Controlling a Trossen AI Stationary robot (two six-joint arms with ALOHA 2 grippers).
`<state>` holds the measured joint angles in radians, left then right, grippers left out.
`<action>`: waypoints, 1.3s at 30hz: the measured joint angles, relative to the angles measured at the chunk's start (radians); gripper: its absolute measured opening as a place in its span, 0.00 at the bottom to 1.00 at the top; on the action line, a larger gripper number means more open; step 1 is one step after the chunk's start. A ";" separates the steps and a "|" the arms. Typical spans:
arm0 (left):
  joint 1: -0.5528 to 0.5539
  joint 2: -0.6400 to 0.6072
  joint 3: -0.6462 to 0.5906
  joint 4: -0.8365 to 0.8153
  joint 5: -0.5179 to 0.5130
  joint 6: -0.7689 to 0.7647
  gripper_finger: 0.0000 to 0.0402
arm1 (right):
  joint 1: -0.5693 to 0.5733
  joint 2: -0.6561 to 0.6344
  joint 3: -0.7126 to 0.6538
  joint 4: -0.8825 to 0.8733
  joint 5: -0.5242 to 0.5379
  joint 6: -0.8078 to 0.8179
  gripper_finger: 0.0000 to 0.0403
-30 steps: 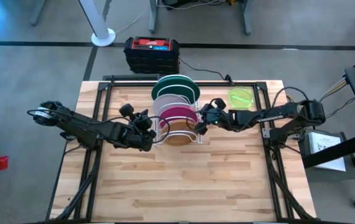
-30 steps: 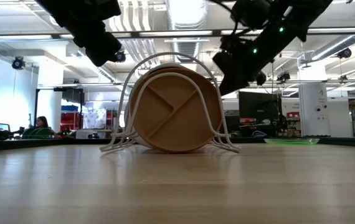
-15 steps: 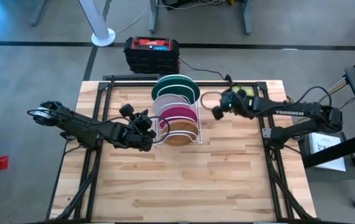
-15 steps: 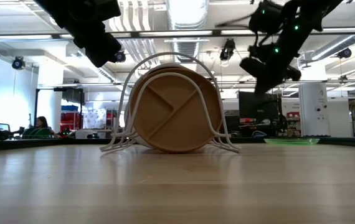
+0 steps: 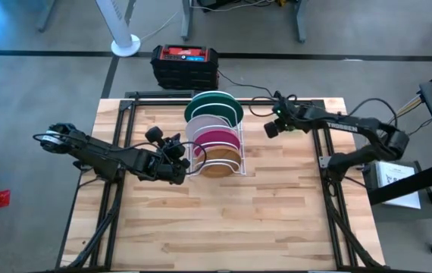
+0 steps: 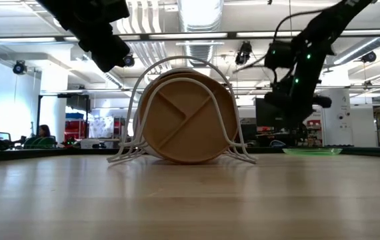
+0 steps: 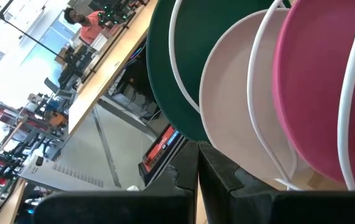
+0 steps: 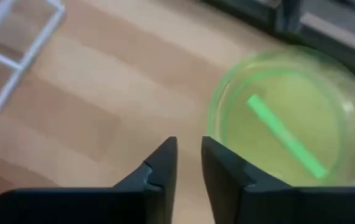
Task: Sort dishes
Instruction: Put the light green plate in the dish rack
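We see the near half of the table [image 5: 223, 220] bare, so a gripper can pass freely there. The rack [image 5: 214, 148] with its upright plates blocks the middle, the left gripper [image 5: 180, 161] close at its side. The right gripper [image 5: 271, 127] hangs above the lime plate [image 8: 293, 127] at the far right corner.

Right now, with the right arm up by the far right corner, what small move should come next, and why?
Probably ease the right gripper forward and down toward the lime-green plate. That plate lies flat on the table, outside the white wire rack where the other four stand, and the slightly parted fingers sit short of its rim, holding nothing.
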<state>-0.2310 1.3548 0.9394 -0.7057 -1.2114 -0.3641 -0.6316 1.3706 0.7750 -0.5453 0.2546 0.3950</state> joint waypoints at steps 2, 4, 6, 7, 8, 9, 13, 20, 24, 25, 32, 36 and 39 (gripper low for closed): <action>0.000 0.000 0.000 0.000 0.000 0.000 0.00 | -0.016 0.046 0.000 0.000 -0.002 0.000 0.25; 0.000 0.000 0.000 0.002 0.000 0.000 0.00 | -0.033 0.089 -0.001 0.000 -0.002 0.000 0.30; 0.000 0.000 0.000 0.003 0.000 0.000 0.00 | -0.045 0.124 -0.001 0.002 -0.002 0.000 0.35; -0.001 0.000 0.000 0.003 0.000 0.000 0.00 | -0.050 0.138 -0.001 0.001 -0.002 0.000 0.37; -0.001 0.000 0.000 0.003 0.000 0.000 0.00 | -0.053 0.149 -0.001 0.002 -0.002 -0.001 0.39; -0.001 0.000 0.000 0.003 0.000 0.000 0.00 | -0.054 0.159 -0.001 0.003 -0.002 -0.003 0.41; -0.001 0.000 0.000 0.004 0.007 0.000 0.00 | -0.057 0.188 -0.001 0.005 -0.002 -0.026 0.48; -0.001 0.000 0.000 0.006 0.009 0.000 0.00 | -0.071 0.233 -0.001 0.047 0.005 -0.068 0.51; -0.001 0.000 0.000 0.008 0.009 0.000 0.00 | -0.080 0.240 -0.001 0.056 -0.015 -0.088 0.47; -0.001 0.000 0.000 0.008 0.010 0.000 0.00 | -0.081 0.239 -0.001 0.056 -0.034 -0.090 0.46; -0.001 0.000 0.000 0.015 0.012 0.009 0.00 | -0.055 0.210 -0.001 0.019 -0.278 -0.065 0.34; -0.001 0.000 0.000 0.016 0.013 0.011 0.00 | 0.018 0.180 -0.002 -0.079 -0.418 -0.025 0.29; -0.001 0.000 0.000 0.017 0.013 0.011 0.00 | 0.107 0.138 -0.002 -0.133 -0.419 0.013 0.26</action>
<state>-0.2321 1.3548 0.9394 -0.6891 -1.1988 -0.3527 -0.5241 1.5081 0.7731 -0.6782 -0.1648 0.4078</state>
